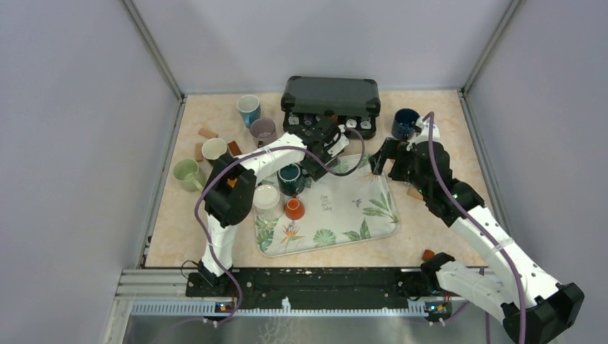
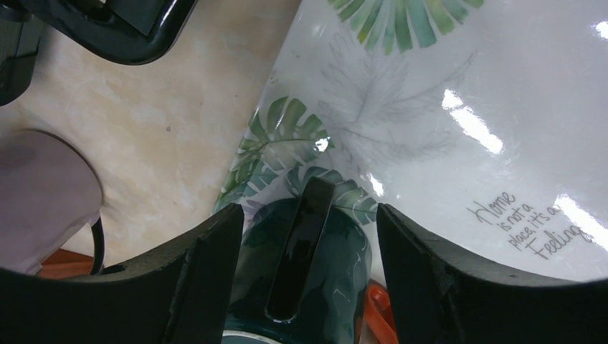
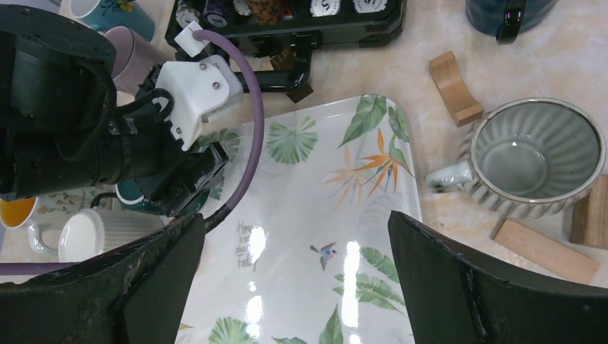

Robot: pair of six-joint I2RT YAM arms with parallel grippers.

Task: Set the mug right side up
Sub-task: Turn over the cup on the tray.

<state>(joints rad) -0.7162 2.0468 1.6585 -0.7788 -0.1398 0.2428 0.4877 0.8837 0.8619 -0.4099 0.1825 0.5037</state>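
Note:
A dark green mug (image 1: 290,178) stands on the leaf-print tray (image 1: 358,215) near its back left corner. In the left wrist view the mug (image 2: 337,265) shows its black handle (image 2: 301,244) facing the camera and a pale ring at its near end. My left gripper (image 2: 310,211) straddles the mug body; the left finger (image 2: 208,265) looks against it, and a thin gap shows at the right finger (image 2: 423,272). My right gripper (image 3: 295,217) hangs open over the tray's (image 3: 308,272) right part with nothing in it, also visible from above (image 1: 381,161).
On the tray beside the green mug sit a white ribbed mug (image 1: 267,197) and a small orange cup (image 1: 294,208). A black case (image 1: 330,97) stands behind. Several mugs line the left side, a navy mug (image 1: 405,123) is at back right, and a grey ribbed mug (image 3: 534,158) with wooden blocks lies right of the tray.

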